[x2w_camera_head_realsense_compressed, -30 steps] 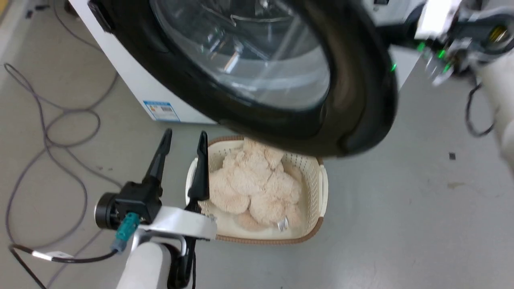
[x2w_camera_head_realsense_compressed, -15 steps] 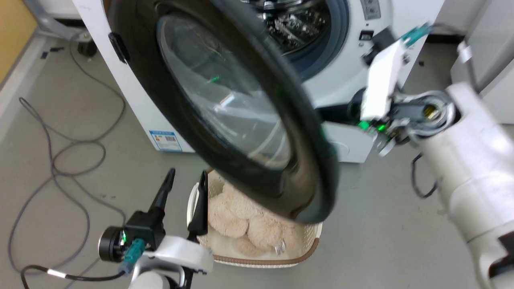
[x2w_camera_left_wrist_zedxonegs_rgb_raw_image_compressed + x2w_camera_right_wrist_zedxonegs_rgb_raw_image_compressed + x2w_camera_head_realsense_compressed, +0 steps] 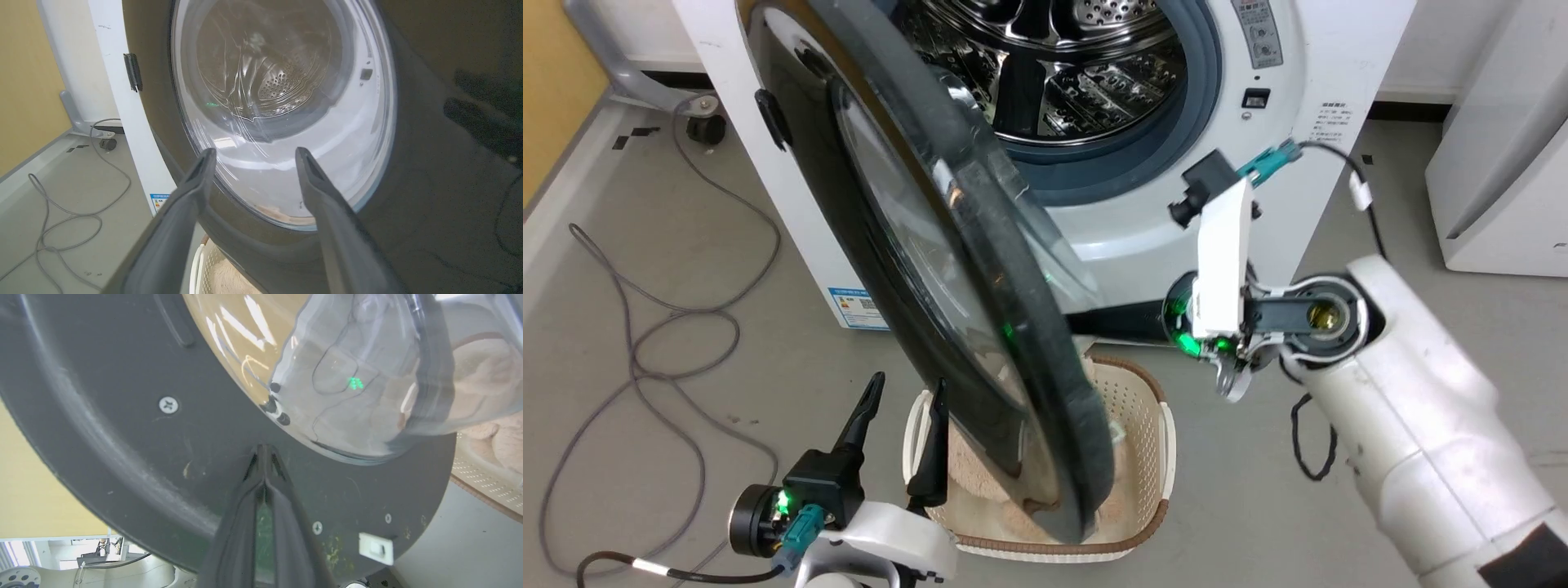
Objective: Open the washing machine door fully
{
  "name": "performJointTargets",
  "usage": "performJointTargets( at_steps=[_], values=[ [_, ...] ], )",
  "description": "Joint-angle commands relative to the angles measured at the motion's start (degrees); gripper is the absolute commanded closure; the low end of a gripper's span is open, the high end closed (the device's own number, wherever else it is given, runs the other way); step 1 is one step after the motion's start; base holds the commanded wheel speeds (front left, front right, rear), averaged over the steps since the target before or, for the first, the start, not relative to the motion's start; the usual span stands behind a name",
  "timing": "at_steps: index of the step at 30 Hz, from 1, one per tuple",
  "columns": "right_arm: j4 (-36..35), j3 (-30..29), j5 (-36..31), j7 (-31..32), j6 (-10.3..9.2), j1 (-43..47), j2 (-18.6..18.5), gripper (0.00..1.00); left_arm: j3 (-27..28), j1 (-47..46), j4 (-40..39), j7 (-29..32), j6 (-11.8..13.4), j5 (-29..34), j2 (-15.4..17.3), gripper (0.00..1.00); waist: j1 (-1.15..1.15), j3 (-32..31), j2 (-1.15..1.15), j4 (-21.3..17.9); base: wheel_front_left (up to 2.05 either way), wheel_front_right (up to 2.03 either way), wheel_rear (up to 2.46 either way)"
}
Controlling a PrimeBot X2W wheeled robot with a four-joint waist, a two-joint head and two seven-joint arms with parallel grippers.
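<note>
right gripper clenched, tips against the inner face of the washing machine door.
left gripper spread and free before the door's glass; door stands part-open off the washing machine, above a laundry basket.

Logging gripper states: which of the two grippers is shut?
The right gripper, tips pressed together at the inner side of the washing machine door; the left gripper stands open.

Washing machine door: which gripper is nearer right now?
Right. The right gripper, shut, has its tips against the inner face of the door, just below its glass bowl. The left gripper is open in front of the outer face, apart from it.
</note>
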Motion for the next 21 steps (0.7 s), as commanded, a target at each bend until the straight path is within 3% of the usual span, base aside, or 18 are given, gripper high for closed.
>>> performJointTargets(
  at_steps=[1, 5, 6, 7, 8, 14, 21],
  values=[
    [-0.75, 0.01, 0.36, -0.10, 0.06, 1.39, 0.61, 1.00, 0.07, 0.63, 0.08, -0.30, 0.03, -0.10, 0.07, 0.00, 0.01, 0.01, 0.00, -0.03, 0.00, 0.00, 0.00],
    [-3.33, -1.85, 0.22, -3.90, 0.06, 3.47, 0.36, 1.00, 0.13, 0.59, -0.02, -0.30, 0.05, -0.05, 0.07, 0.00, 0.01, 0.08, 0.00, -0.18, 0.00, 0.00, 0.00],
    [-4.23, -2.58, 0.19, -5.31, 0.06, 4.33, 0.13, 0.94, 0.14, 0.61, -0.01, -0.30, 0.05, -0.07, 0.07, 0.00, 0.01, -0.01, 0.00, -0.19, 0.00, 0.00, 0.00],
    [-5.19, -3.38, 0.22, -6.80, 0.06, 5.42, -0.14, 0.25, 0.11, 0.67, 0.06, -0.30, 0.04, -0.08, 0.07, 0.00, 0.01, -0.27, 0.00, -0.15, 0.00, 0.00, 0.00],
    [-6.13, -4.13, 0.43, -7.95, 0.06, 6.77, -0.48, 0.00, 0.02, 0.79, 0.19, -0.30, 0.01, -0.11, 0.07, 0.00, 0.01, -0.59, 0.00, -0.04, 0.00, 0.00, 0.00],
    [-12.10, -9.35, 3.21, -14.13, 0.06, 16.88, -2.21, 0.00, -0.34, 1.81, 1.00, -0.30, 0.11, -0.90, 0.07, 0.00, 0.01, -2.15, 0.00, -0.33, 0.00, 0.00, 0.00],
    [-18.90, -14.59, 2.07, -25.21, 0.06, 30.62, -3.50, 0.00, 0.29, 2.77, 1.75, -0.30, 0.15, -1.38, 0.07, 0.00, 0.01, -3.61, 0.00, -1.36, 0.00, 0.00, 0.00]
  ],
)
